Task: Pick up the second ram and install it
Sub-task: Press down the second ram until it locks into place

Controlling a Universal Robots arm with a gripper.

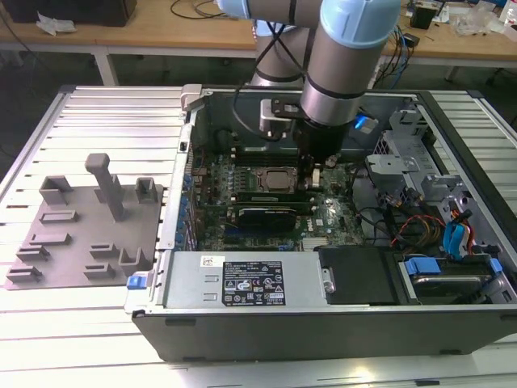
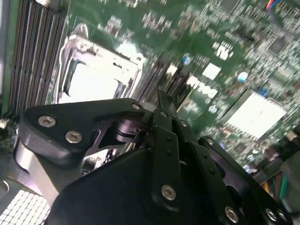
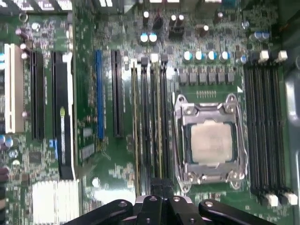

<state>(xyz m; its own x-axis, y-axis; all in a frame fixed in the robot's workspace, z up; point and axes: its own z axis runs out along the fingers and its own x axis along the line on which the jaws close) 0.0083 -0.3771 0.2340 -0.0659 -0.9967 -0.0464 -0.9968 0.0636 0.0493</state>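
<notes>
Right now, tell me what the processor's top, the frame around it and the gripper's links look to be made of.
Processor top: looks like bare metal, a dull silver plate with a soft sheen.
Frame around it: probably steel, bright and shiny, with glints along its edges.
Gripper links: matt black, plastic or coated metal, I cannot tell which; silver screw heads sit in them.

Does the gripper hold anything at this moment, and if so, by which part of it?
It cannot be told. The gripper is low over the motherboard, beside the processor socket, above the memory slots; its fingertips are hidden.
</notes>
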